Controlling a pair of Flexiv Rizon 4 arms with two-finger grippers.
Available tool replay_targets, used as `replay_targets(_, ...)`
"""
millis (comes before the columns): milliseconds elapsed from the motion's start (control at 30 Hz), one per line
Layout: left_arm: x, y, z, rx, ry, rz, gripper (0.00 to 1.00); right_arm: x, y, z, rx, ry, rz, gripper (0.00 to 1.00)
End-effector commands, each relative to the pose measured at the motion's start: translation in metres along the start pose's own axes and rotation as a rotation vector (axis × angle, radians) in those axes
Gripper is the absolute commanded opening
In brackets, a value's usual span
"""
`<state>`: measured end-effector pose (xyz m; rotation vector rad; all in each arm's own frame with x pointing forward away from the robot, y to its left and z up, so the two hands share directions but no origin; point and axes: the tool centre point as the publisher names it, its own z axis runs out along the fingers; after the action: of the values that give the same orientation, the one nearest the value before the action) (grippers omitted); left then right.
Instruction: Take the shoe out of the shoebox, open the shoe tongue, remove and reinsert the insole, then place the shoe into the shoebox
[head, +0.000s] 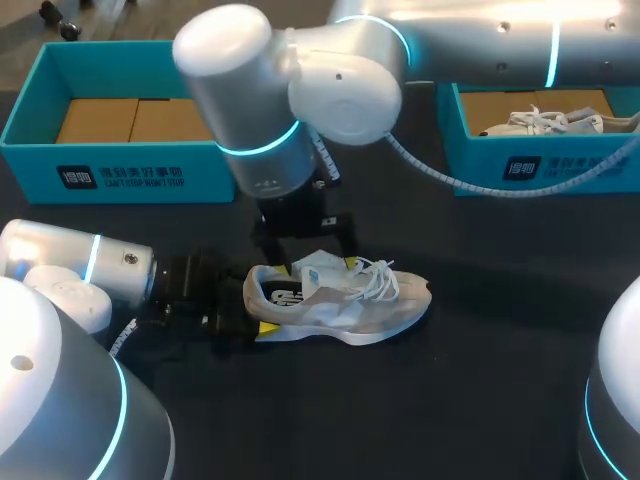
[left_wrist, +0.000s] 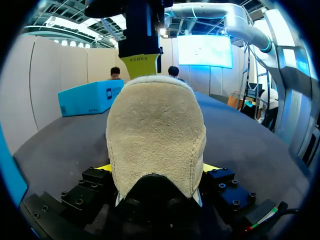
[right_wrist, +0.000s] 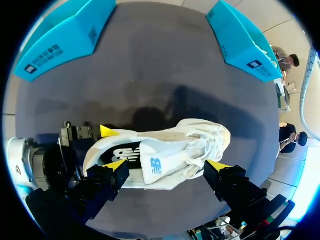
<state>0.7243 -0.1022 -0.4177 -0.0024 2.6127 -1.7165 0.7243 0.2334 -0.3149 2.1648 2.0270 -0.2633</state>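
Note:
A beige and white shoe (head: 340, 300) lies on its sole on the dark table, toe to the right. Its tongue (right_wrist: 155, 165) is folded up, and the insole (right_wrist: 122, 152) shows inside. My left gripper (head: 256, 308) comes in from the left and is shut on the shoe's heel (left_wrist: 155, 135), one yellow tip on each side. My right gripper (right_wrist: 167, 170) hangs open just above the shoe's opening, fingers spread wide along its length, holding nothing. One of its fingers (left_wrist: 140, 60) shows beyond the heel in the left wrist view.
A blue shoebox (head: 120, 165) with a cardboard bottom stands at the back left. A second blue shoebox (head: 540, 165) at the back right holds another white shoe (head: 545, 122). My right arm stretches across the table's back.

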Motion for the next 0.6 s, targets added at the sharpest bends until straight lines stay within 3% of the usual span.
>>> replay_targets(33,0.000,0.000,-0.001,-0.005,0.000,-0.001,0.00,0.006,-0.006,-0.001,-0.011,-0.043,0.080,1.00)
replay_targets(600,0.000,0.000,-0.001,-0.005,0.000,-0.001,0.00,0.008,-0.008,0.014,-0.067,-0.072,0.130,1.00)
